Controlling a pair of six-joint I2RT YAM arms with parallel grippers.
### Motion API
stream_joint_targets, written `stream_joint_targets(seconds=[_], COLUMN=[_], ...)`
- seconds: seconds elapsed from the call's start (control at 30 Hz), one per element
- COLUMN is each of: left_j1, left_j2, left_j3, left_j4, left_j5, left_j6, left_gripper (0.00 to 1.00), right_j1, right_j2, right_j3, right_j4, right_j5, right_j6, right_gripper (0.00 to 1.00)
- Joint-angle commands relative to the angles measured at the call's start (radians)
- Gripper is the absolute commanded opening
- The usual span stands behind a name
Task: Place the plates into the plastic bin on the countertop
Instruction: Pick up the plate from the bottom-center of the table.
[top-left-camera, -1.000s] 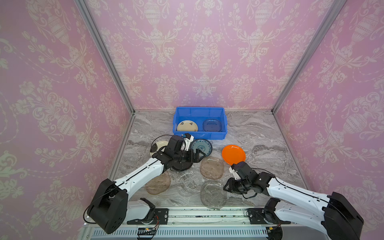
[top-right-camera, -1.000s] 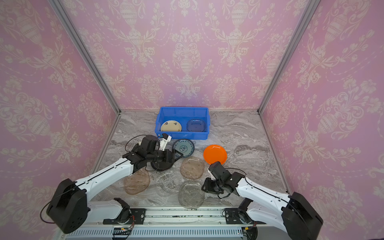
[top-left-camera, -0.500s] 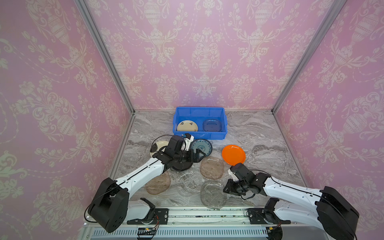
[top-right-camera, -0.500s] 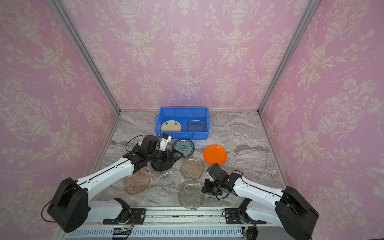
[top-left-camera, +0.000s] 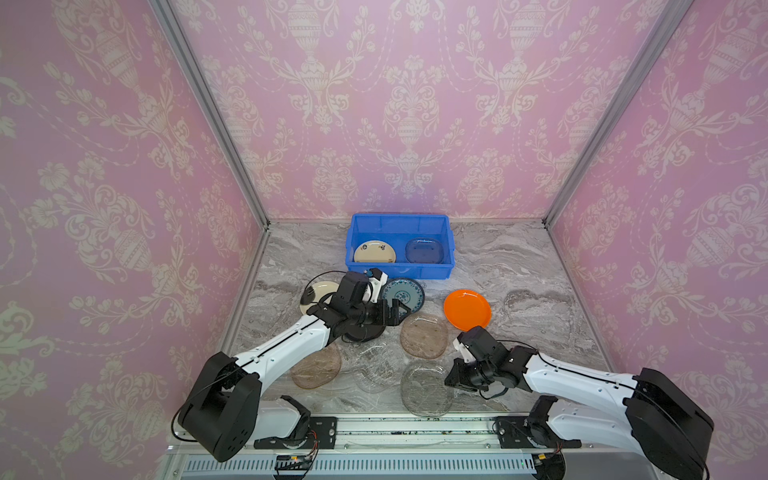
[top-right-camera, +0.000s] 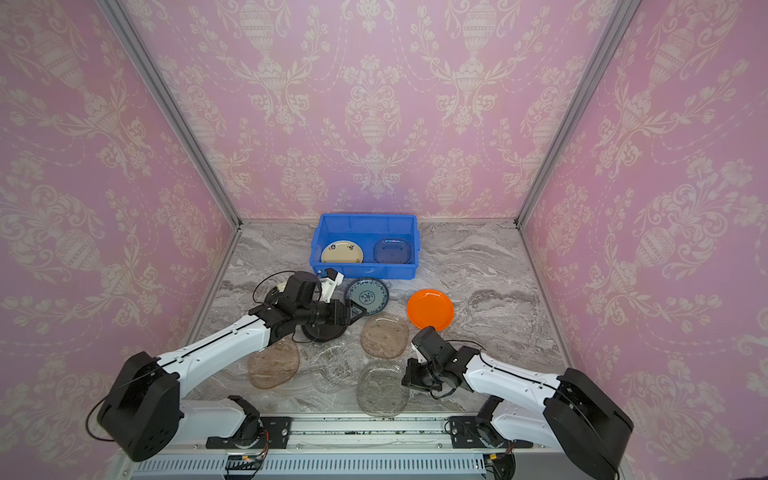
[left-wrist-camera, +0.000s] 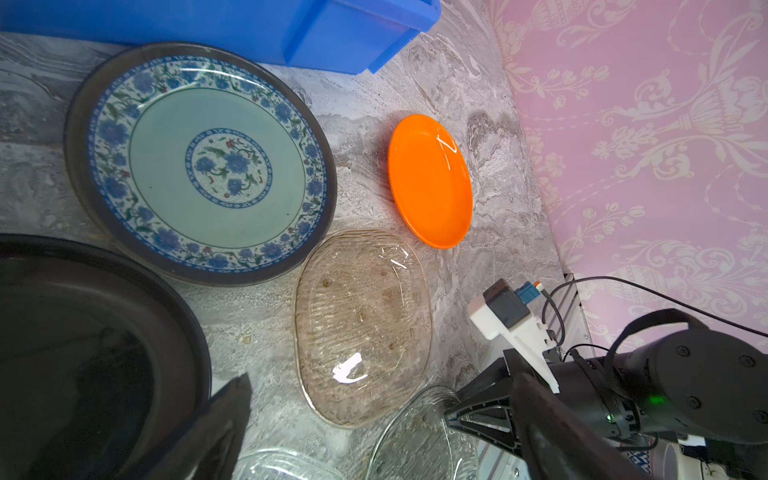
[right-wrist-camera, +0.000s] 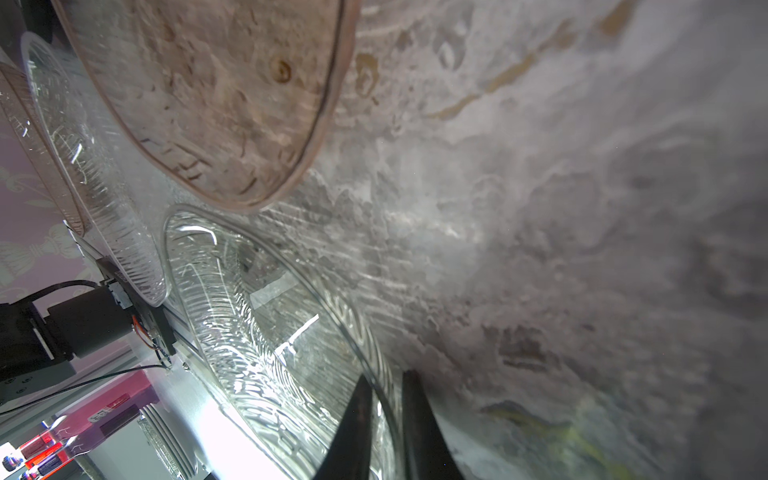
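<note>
Grey-white marble-veined countertop (top-left-camera: 519, 266) w/ brownish streaks, boxed in by pink damask wallpaper walls (top-left-camera: 415, 104) & aluminium rails (top-left-camera: 208, 112). Blue plastic bin (top-left-camera: 399, 272) sits at back edge, ctr. Inside, side by side: cream plate (top-left-camera: 374, 252) & translucent square plate (top-left-camera: 424, 250). Just in front of bin: teal-patterned plate (top-left-camera: 405, 293); orange plate (top-left-camera: 466, 309) further toward right edge. Left gripper (top-left-camera: 397, 312), jaws spread wide, sits at black plate's (top-left-camera: 361, 330) edge. Right gripper (top-left-camera: 449, 376) pinches rim of clear plate (top-left-camera: 426, 388) nr front edge, fingers (right-wrist-camera: 357, 415) almost together. Brownish plate (top-left-camera: 424, 336) lies btw orange & clear ones.

plates (top-left-camera: 466, 309) and blue bin (top-left-camera: 399, 216) on countertop (top-left-camera: 519, 266)
</note>
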Motion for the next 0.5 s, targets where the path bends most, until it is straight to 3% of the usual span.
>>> stream_joint_targets(seconds=[0.0,0.23,0.37,0.47], left_j1=[-0.009,-0.010,-0.009,-0.008], left_j2=[0.013,0.053,0.073,0.069], left_j3=[-0.010,0.011,0.005,-0.006], left_j4=[0.010,0.030,0.053,0.063], left_j5=[-0.020,-0.010,0.000,0.001], left_j6=[-0.007,-0.002,-0.008,-0.012], left_gripper=[0.99,0.99,0.99,0.99], right_j1=[0.007,0.008,0.007,0.009], right_j2=[-0.041,-0.125,-0.112,-0.075], right_j3=[-0.011,-0.036,-0.026,-0.013], right_j4=[-0.073,-0.131,-0.130,-0.113], right_j5=[0.022,0.047,0.051,0.044], right_j6=[-0.004,0.002,-0.007,-0.016], right_gripper=[0.16,0.12,0.15,0.25])
